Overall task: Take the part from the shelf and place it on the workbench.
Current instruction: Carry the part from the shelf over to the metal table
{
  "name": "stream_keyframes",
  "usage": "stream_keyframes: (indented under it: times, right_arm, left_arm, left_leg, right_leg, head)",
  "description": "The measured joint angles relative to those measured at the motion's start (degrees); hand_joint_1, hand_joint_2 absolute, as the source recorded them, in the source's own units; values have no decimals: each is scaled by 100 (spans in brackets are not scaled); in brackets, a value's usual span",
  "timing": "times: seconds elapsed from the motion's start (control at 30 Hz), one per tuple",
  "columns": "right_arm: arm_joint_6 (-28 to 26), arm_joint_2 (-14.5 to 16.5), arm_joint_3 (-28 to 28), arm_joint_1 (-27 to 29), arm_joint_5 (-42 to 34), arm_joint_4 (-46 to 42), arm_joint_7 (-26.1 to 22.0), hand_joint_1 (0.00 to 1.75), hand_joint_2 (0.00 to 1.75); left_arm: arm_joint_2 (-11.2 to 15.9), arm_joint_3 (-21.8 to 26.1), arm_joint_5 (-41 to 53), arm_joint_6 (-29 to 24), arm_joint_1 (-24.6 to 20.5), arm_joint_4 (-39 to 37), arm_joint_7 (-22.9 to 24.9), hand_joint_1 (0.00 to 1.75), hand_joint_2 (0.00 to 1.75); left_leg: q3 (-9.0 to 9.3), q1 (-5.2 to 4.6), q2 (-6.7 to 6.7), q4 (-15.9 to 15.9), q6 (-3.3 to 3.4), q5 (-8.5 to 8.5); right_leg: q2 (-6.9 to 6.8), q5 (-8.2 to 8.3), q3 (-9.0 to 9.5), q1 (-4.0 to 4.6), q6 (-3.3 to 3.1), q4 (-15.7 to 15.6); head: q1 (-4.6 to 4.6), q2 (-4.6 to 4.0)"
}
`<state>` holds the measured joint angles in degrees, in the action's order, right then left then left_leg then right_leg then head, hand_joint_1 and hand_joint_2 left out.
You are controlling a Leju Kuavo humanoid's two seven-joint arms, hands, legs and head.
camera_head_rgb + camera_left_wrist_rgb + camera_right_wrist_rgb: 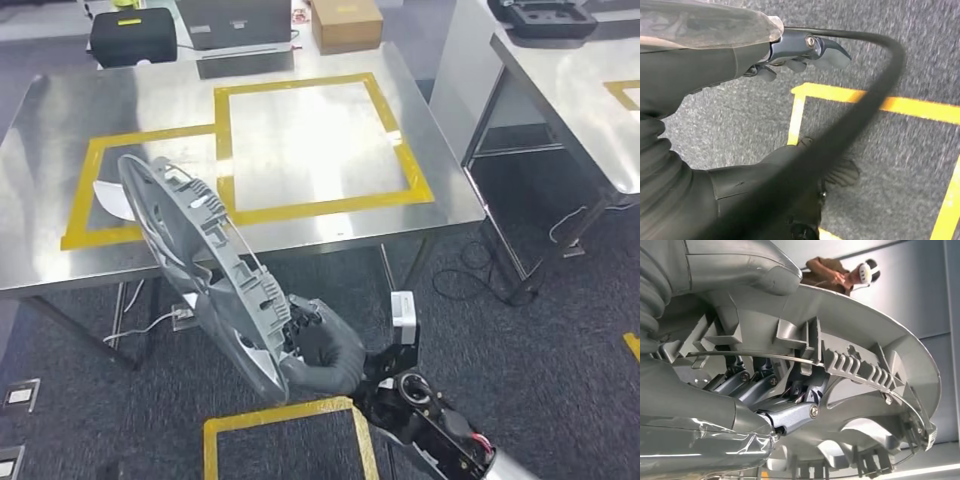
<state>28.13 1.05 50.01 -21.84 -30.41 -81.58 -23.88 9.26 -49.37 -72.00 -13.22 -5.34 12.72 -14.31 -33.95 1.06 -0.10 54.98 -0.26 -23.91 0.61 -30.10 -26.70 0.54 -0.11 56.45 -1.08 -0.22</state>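
The part (204,270) is a large grey plastic ring-shaped cover with ribs and clips on its inner side. My right hand (324,350) grips its lower rim and holds it tilted in the air, in front of the steel workbench (317,60). The part's upper end overlaps the bench's front left area, by the smaller yellow-taped rectangle (90,190). In the right wrist view the part (866,340) arches over my fingers (791,415), which reach into its ribbed inside. My left hand (798,55) hangs over grey carpet, fingers and thumb apart, holding nothing.
A larger yellow-taped square (317,140) marks the bench's middle. Behind the bench stand a black case (133,37) and a cardboard box (346,22). A second steel table (573,90) stands at right, with cables (468,270) on the floor between. A person (840,275) wearing a headset stands nearby.
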Motion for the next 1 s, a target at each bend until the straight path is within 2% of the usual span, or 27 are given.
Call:
stream_keyframes:
  times: [0.03, 0.07, 0.13, 0.17, 0.2, 0.23, 0.3, 0.37, 0.43, 0.5, 0.53, 0.57, 0.63, 0.67, 0.7, 0.73, 0.77, 0.8, 0.83, 0.87, 0.9, 1.0]
  right_arm:
    - [-9, 0, -7, -4, -13, -6, -5, 161, 175]
    - [-16, 0, -11, -10, -31, -10, -11, 161, 175]
    - [-24, -3, -17, -9, -64, -11, -20, 161, 175]
    - [-28, -6, -17, -3, -72, -11, -19, 161, 175]
    - [-30, -10, -17, 2, -75, -10, -16, 161, 175]
    - [-32, -13, -17, 6, -81, -10, -15, 161, 175]
    - [-31, -18, -19, 5, -99, -9, -20, 161, 175]
    - [-18, -22, -22, -7, -120, -7, -38, 161, 175]
    - [0, -25, -27, -16, -129, -6, -49, 161, 175]
    - [7, -23, -32, -22, -125, -7, -48, 161, 175]
    - [10, -22, -34, -34, -122, -7, -48, 161, 175]
    - [14, -20, -34, -50, -121, -8, -51, 161, 175]
    - [24, -19, -32, -73, -121, -6, -50, 161, 175]
    - [27, -19, -27, -75, -121, -4, -46, 161, 175]
    - [30, -19, -23, -72, -121, -3, -44, 161, 175]
    - [31, -20, -19, -72, -121, -2, -43, 161, 175]
    - [32, -20, -16, -75, -121, -1, -44, 161, 175]
    - [33, -20, -15, -78, -122, -1, -45, 161, 175]
    - [34, -20, -13, -82, -122, 1, -46, 161, 175]
    - [38, -19, -11, -88, -123, 1, -47, 161, 175]
    - [42, -19, -8, -92, -124, 1, -46, 161, 175]
    - [52, -17, -2, -100, -127, 0, -45, 161, 175]
  left_arm:
    - [1, 1, -2, 1, 2, 0, 0, 0, 175]
    - [2, 1, -3, 2, 1, 0, -1, 0, 175]
    - [8, 2, -6, 4, -3, 0, -1, 0, 175]
    - [9, 2, -7, 4, -1, 0, -1, 0, 175]
    - [9, 2, -8, 4, 2, 0, -1, 0, 175]
    - [7, 2, -9, 7, 4, 0, -1, 0, 175]
    - [-1, 2, -13, 15, 1, 0, -1, 0, 175]
    - [-10, 2, -27, 21, -8, 0, 0, 0, 175]
    - [-14, 2, -57, 19, -11, 0, 1, 0, 175]
    - [-12, 3, -85, 15, -11, 0, 2, 0, 175]
    - [-11, 3, -91, 14, -19, 1, 1, 0, 175]
    - [-13, 4, -95, 11, -29, 1, 1, 0, 175]
    - [-16, 4, -97, 6, -39, 2, -1, 0, 175]
    - [-16, 4, -99, 3, -31, 1, -1, 0, 175]
    - [-15, 4, -101, 1, -20, 1, -1, 0, 175]
    - [-11, 4, -102, -1, -11, 0, -2, 0, 175]
    - [-7, 4, -102, -2, -4, 0, -3, 0, 175]
    - [-1, 4, -102, -3, 0, 0, -5, 0, 175]
    - [3, 4, -102, -3, 1, 0, -7, 0, 175]
    - [4, 4, -102, -4, 1, 0, -9, 0, 175]
    - [3, 4, -104, -5, 2, 0, -13, 0, 175]
    - [-8, 4, -110, -7, 2, 1, -20, 0, 175]
  left_leg:
    - [60, 4, 1, -1, 27, -20]
    - [108, 2, 2, -4, 47, -56]
    - [202, -6, 1, -4, 65, -143]
    - [258, -9, -3, -4, 65, -190]
    - [325, -12, -9, -4, 64, -241]
    - [401, -14, -17, -4, 59, -295]
    - [564, -16, -30, -5, 37, -408]
    - [643, -14, -43, -26, -13, -493]
    - [683, -18, -47, -31, -79, -506]
    - [683, -14, -37, 97, -133, -491]
    - [579, -9, -32, 296, -157, -510]
    - [377, -4, -29, 623, -182, -584]
    - [-151, -2, -27, 1354, -227, -848]
    - [-369, 0, -26, 1574, -241, -958]
    - [-498, 1, -26, 1602, -247, -967]
    - [-530, 3, -25, 1425, -249, -830]
    - [-479, 4, -23, 1086, -245, -566]
    - [-400, 4, -16, 665, -231, -223]
    - [-326, -4, -4, 321, -206, -2]
    - [-275, -17, 7, 102, -169, 143]
    - [-254, -23, 14, 5, -128, 185]
    - [-127, -3, 10, -6, -16, 117]
  right_leg:
    - [-10, -96, -104, -8, 34, 225]
    - [-19, -221, -297, -22, 66, 582]
    - [-24, -510, -786, -41, 103, 1367]
    - [-24, -582, -968, -47, 106, 1577]
    - [-24, -541, -1056, -49, 97, 1572]
    - [-24, -375, -1049, -48, 79, 1360]
    - [-20, 195, -885, -23, 11, 602]
    - [-18, 523, -754, 25, -62, 90]
    - [-10, 537, -673, 50, -123, -36]
    - [-3, 566, -526, 24, -171, -145]
    - [-5, 569, -449, 10, -191, -196]
    - [-12, 555, -393, -2, -208, -238]
    - [-17, 493, -321, -2, -236, -264]
    - [-13, 450, -282, -2, -243, -265]
    - [-5, 403, -231, -2, -241, -265]
    - [2, 350, -165, -2, -235, -265]
    - [7, 291, -93, -3, -223, -265]
    - [6, 228, -45, 0, -205, -263]
    - [8, 167, 11, 10, -181, -256]
    - [10, 106, 36, 21, -153, -254]
    - [13, 64, 70, 31, -123, -241]
    - [11, -20, 133, 32, -41, -123]
  head:
    - [32, -1]
    - [61, -1]
    - [124, -1]
    - [145, 0]
    - [169, 0]
    - [189, 0]
    - [238, 0]
    - [274, 0]
    - [283, 0]
    - [276, 0]
    - [257, 0]
    - [227, 0]
    - [155, 0]
    - [129, 0]
    - [107, 0]
    - [81, 0]
    - [52, 0]
    - [20, 0]
    - [-8, 0]
    - [-22, 0]
    - [-22, 0]
    - [23, -1]
